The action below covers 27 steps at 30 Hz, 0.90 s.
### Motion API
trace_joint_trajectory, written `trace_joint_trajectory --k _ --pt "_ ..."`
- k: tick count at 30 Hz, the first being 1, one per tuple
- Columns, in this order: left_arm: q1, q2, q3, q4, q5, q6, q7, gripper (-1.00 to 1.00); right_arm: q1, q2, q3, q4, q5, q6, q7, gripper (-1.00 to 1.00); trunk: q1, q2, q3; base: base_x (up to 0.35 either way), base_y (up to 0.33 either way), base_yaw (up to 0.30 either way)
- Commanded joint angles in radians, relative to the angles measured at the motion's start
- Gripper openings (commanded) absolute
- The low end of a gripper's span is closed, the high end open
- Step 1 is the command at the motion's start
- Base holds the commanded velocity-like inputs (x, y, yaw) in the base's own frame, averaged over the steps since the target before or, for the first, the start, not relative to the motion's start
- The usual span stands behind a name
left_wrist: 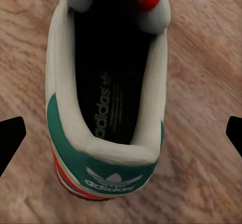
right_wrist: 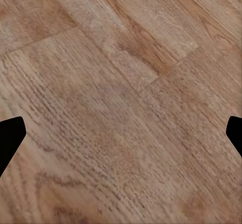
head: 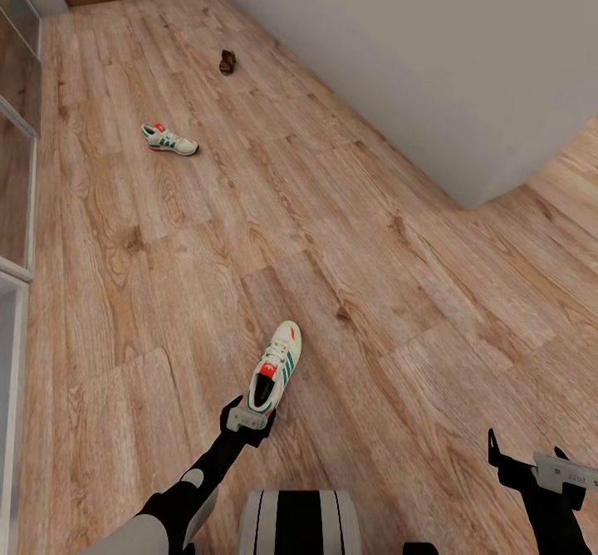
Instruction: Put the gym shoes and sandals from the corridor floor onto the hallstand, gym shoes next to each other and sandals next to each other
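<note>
Sneaker (left_wrist: 108, 98): cream leather, green heel; left tool (head: 246, 419) spread above.

The cream-white sneaker with green heel band (left_wrist: 108, 108) carries "adidas" with a trefoil on its dark insole, and again in white on the green heel. Markings on the right gripper's pale plate (head: 573, 476) are probably lettering, too blurred to read.

The head view looks from high up, forward and down along the corridor floor (head: 349, 231). The left wrist view looks steeply down, very close, onto the heel of the near sneaker (head: 276, 366) (left_wrist: 106, 98), shared with the head view. The right wrist view faces floor planks (right_wrist: 121, 103) closely.
</note>
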State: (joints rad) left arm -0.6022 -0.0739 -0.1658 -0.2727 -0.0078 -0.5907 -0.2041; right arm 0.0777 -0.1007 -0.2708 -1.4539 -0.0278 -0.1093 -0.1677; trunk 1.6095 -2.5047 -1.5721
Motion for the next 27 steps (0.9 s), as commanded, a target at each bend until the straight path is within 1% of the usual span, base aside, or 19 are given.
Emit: trace_joint_trajectory --k 1,11,27 --pt "-0.001 0.0 0.001 0.001 -0.001 -0.003 -0.003 1.0 0.001 -0.001 0.001 0.0 -0.003 -0.003 -0.003 1.0 0.0 0.0 -0.002 0.0 0.0 0.0" --pt "-0.001 0.0 0.002 0.001 0.002 -0.004 -0.003 1.0 0.0 -0.001 0.001 -0.001 -0.003 -0.003 -0.004 1.0 0.0 0.0 -0.01 0.0 0.0 0.0" --pt "-0.001 0.0 0.003 0.001 0.003 -0.004 -0.003 1.0 0.0 -0.001 0.002 0.0 -0.003 -0.003 -0.004 1.0 0.0 0.0 -0.013 0.0 0.0 0.0"
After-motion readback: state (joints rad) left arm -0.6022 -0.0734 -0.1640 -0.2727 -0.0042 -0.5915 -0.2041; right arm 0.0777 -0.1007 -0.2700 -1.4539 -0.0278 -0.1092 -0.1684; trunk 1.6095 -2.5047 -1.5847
